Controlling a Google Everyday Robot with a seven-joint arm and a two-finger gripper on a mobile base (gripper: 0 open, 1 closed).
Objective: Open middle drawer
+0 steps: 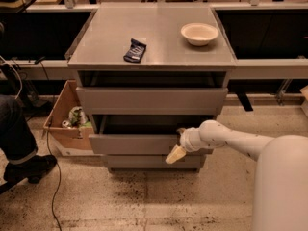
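Fingers point(174, 154) of the gripper point(177, 149) straddle the flat grey front of the middle drawer point(134, 143), right of centre below the front edge of the tabletop point(159, 57). One tan, tapered finger lies on the outer face, its partner hidden behind the lip, the jaws wide open. Pulling is in hand: the drawer stands partly out, dark cavity showing. Next comes a straight, level draw outward. Panels look smooth, matte, handle-less. A round cream bowl point(199, 33) sits near the back right corner.

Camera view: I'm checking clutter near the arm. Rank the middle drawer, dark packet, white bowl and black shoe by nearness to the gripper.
1. middle drawer: the gripper is at its front, right side.
2. dark packet, cabinet-top left.
3. white bowl, top right.
4. black shoe, on the floor, far left.
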